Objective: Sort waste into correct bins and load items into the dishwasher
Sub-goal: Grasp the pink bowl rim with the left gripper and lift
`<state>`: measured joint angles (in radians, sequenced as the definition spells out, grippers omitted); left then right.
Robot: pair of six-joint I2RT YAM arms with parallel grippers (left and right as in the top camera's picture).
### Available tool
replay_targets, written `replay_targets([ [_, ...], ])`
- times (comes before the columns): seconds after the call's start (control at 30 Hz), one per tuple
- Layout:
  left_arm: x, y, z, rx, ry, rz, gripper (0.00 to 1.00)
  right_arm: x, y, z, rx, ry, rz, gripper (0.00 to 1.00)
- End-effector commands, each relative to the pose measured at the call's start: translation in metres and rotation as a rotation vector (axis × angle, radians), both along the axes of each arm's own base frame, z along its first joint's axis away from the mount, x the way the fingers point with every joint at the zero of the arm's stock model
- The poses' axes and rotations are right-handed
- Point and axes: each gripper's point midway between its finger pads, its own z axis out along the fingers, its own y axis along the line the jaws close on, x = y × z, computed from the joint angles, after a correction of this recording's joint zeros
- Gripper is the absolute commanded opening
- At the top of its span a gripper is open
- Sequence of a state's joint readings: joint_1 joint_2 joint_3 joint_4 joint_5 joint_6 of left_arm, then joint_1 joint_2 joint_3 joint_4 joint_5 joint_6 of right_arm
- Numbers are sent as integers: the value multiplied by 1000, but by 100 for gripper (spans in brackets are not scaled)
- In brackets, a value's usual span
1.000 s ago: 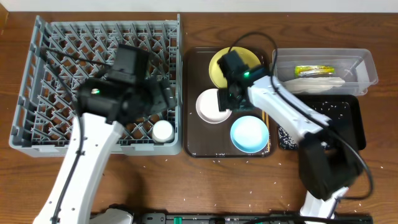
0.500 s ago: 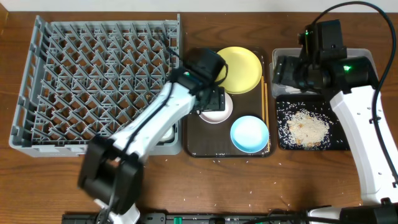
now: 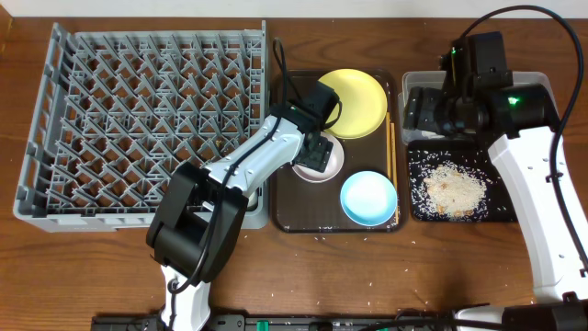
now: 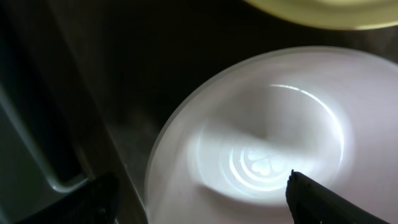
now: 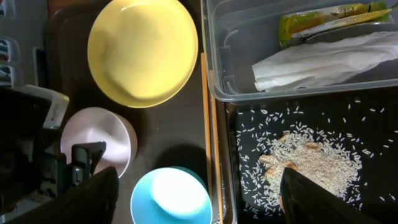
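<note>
My left gripper (image 3: 318, 150) is open and low over the white bowl (image 3: 333, 166) on the dark brown tray; its fingers (image 4: 205, 208) straddle the bowl's left rim. The yellow plate (image 3: 358, 99) lies behind it, the light blue dish (image 3: 368, 198) in front. Chopsticks (image 3: 392, 165) lie along the tray's right edge. My right gripper (image 3: 424, 108) is open and empty, high over the clear tub (image 3: 542, 87). The right wrist view shows the wrapper (image 5: 329, 15) and napkin (image 5: 329, 62) in the tub and rice (image 5: 317, 162) on the black tray (image 5: 373, 118). The small cup is hidden.
The grey dish rack (image 3: 147, 119) fills the left side. The dark brown tray (image 3: 285, 213) sits between the rack and the bins. Loose rice grains lie on the table in front of the trays. Cables run from both arms.
My left arm has swung from over the rack to the white bowl. My right arm has moved from the brown tray to above the tub. A rice pile now shows on the black tray.
</note>
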<state>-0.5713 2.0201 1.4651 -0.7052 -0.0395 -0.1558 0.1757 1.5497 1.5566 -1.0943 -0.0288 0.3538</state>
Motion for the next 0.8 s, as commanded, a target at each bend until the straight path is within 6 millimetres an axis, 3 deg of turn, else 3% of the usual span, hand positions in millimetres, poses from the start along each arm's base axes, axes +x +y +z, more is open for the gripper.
replay_targets([
  [0.0,5,4,1,25,-20,-21,86,-3,-3,-7,-15,25,11,99],
  [0.3,0,8,-8,33,-8,-21,85,-6,-9,-9,-43,40,-3,99],
  [0.63,-2,9,-10,35,-3,-19,85,-6,-54,-10,-50,58,-127,99],
  [0.77,-2,9,-10,34,-2,-13,85,-5,-58,-10,-50,57,-138,99],
])
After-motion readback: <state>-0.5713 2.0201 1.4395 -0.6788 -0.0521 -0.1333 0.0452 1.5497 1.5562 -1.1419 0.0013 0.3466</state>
